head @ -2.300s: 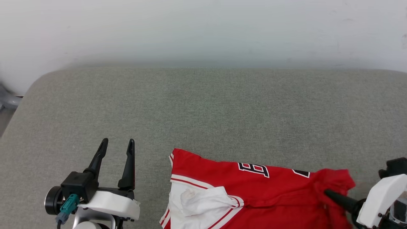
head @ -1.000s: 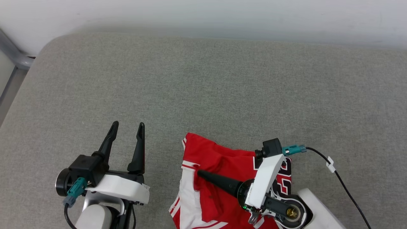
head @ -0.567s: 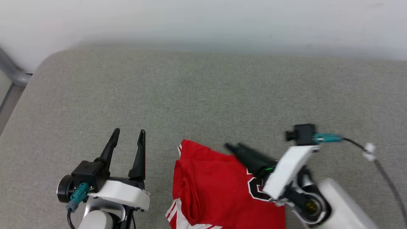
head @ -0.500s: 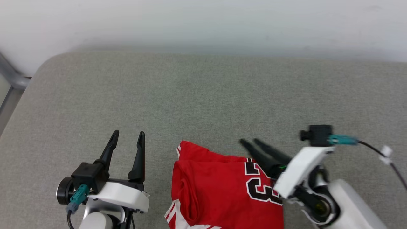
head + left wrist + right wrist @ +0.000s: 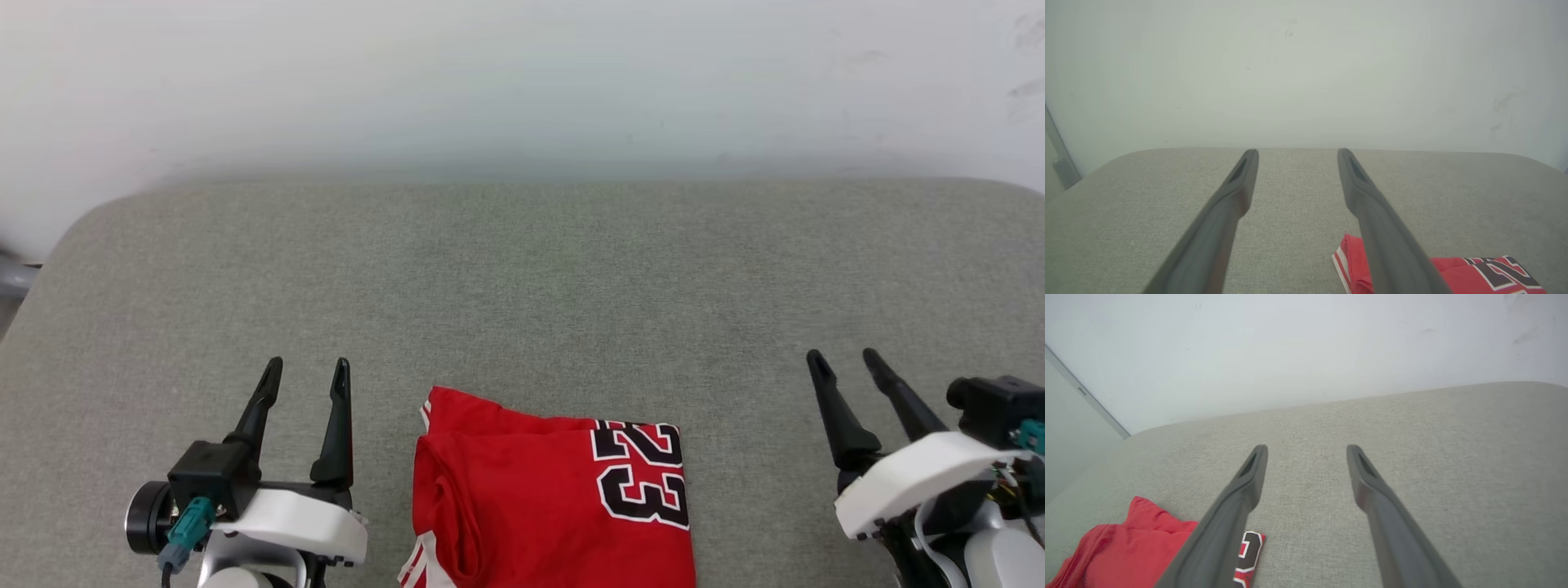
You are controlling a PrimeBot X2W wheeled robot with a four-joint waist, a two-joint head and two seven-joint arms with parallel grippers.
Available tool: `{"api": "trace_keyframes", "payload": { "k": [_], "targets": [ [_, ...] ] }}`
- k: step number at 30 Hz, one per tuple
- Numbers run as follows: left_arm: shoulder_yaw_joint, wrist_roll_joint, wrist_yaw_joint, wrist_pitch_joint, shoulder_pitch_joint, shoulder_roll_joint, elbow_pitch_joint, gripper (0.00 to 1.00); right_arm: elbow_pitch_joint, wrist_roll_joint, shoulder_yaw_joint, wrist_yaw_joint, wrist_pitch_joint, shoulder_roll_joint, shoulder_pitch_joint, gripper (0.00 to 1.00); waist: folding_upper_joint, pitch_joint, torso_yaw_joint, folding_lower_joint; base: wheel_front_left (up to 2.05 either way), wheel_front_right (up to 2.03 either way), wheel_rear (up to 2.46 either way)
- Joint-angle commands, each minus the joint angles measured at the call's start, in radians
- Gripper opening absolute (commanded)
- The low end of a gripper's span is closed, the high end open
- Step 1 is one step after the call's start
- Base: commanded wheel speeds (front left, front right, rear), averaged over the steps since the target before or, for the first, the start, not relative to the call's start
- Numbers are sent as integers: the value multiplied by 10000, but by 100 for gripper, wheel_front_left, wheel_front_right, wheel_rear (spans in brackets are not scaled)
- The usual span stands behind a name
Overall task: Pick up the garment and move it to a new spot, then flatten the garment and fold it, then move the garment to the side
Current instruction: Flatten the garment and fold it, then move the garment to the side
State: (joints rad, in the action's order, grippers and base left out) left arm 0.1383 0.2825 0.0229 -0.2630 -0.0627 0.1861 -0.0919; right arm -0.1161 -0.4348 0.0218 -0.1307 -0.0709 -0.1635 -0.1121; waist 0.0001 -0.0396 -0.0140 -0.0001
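The garment [image 5: 547, 498] lies folded into a red rectangle on the grey cushion [image 5: 522, 269], black white-outlined numbers on its right part, a bit of striped trim at its lower left. It also shows low in the left wrist view as the garment [image 5: 1474, 273] and in the right wrist view as the garment [image 5: 1126, 547]. My left gripper [image 5: 306, 371] stands open to its left, apart from it. To its right, my right gripper [image 5: 841, 359] is open with nothing between its fingers. Each wrist view looks along open fingers: left gripper [image 5: 1294, 153], right gripper [image 5: 1306, 449].
A pale wall [image 5: 522, 82] rises behind the cushion's far edge. The cushion's rounded left corner [image 5: 73, 237] drops off beside a grey frame piece [image 5: 12, 273]. Bare grey fabric stretches beyond the garment and on both sides.
My right gripper has let go of the garment, opened and drawn back to the right. The garment now lies folded with the numbers up. The head camera shifted too. The left gripper kept still.
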Motion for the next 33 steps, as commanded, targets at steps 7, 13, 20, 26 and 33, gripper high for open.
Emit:
{"api": "trace_keyframes", "payload": {
  "k": [7,13,20,26,33],
  "targets": [
    [-41,-244,199,-20,261,139,38,100,1676,1962,-525,2,670,400,1093,100,-1,237,187,1,0,0,0],
    [-83,-225,276,-20,483,202,-134,100,2621,2751,-617,2,690,668,2038,100,-1,450,225,1,0,0,0],
    [-98,-200,315,-20,736,220,-221,100,3190,2752,-734,2,526,923,2677,100,-1,524,219,1,0,0,0],
    [-55,-175,283,-20,771,176,-256,100,3311,2724,-707,2,386,1020,2668,100,-1,481,185,1,0,0,0],
    [-55,-135,217,-20,612,141,-319,100,3340,2745,-771,2,294,1055,2560,100,-1,484,90,1,0,0,0]
  ]
}}
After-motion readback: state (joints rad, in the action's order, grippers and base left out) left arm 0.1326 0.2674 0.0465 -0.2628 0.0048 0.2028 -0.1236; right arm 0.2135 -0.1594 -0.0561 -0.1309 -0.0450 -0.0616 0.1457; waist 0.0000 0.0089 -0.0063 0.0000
